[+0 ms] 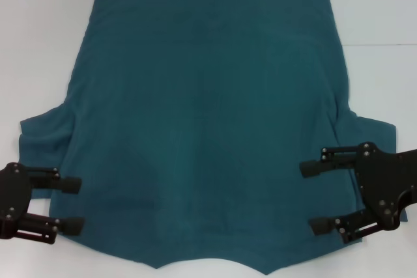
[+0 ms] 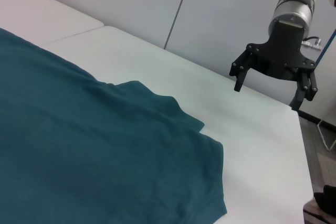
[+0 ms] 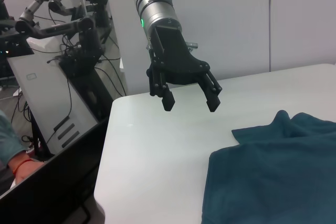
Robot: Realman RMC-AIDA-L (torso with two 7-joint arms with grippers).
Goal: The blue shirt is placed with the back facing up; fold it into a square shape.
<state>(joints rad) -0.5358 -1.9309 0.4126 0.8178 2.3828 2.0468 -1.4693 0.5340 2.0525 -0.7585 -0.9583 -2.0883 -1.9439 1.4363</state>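
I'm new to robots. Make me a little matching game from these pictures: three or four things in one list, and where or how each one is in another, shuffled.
Things:
1. blue shirt
2. left gripper
3. right gripper
4. table

States:
A. white, lying under everything
B. open, at the shirt's right edge near the sleeve
C. spread flat, not yet folded
D. open, at the shirt's left edge near the sleeve

Pairs: 1-C, 2-D, 3-B, 4-A

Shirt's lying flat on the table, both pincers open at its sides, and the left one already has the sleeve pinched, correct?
Not quite. The left pincer holds nothing: the right wrist view shows it open in the air above the table, clear of the shirt. The right pincer is open too.
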